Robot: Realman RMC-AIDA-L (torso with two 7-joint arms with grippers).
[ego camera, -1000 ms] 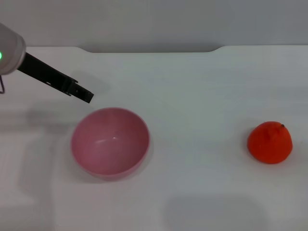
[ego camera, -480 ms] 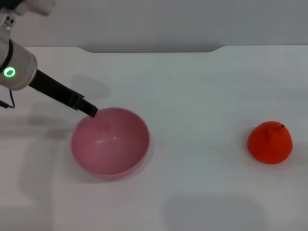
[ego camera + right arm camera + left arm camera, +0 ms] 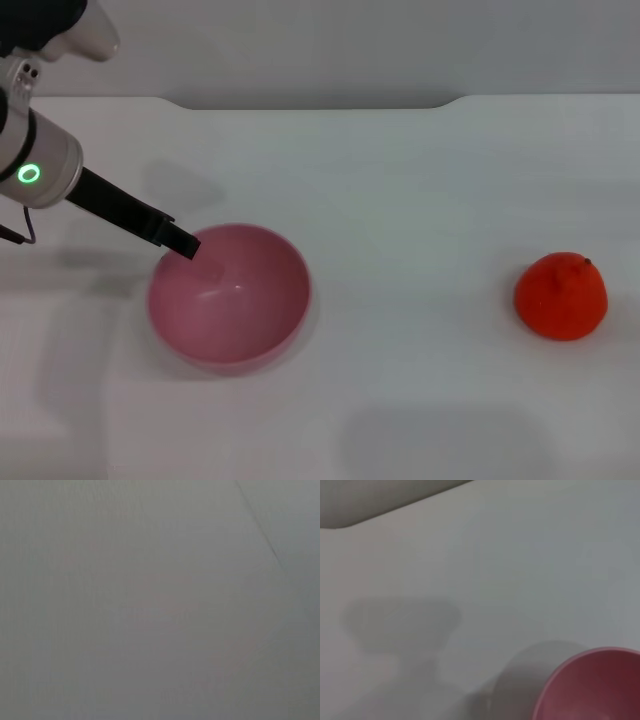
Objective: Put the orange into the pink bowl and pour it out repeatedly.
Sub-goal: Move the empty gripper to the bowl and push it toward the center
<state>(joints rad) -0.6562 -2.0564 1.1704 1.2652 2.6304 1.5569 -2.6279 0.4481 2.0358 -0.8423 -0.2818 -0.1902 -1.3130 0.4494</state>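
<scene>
Head view: the left gripper point(image 3: 186, 246) reaches over the far-left rim of the empty pink bowl point(image 3: 230, 298) near the worktop's left edge; its finger state cannot be told, and the orange point(image 3: 561, 296) sits well apart near the right edge. Left wrist view: only the bowl's rim point(image 3: 555, 680) and bare white worktop point(image 3: 520, 570) show, so I judge a clean rim pinch needs the fingers straddling the wall. Right wrist view: the right gripper is out of sight.

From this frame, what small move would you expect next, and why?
Probably the left hand settles a little lower onto the far-left rim of the pink bowl to grip it. Its tip sits right at that rim, the bowl is empty, and the orange lies far to the right on the table, untouched.
</scene>
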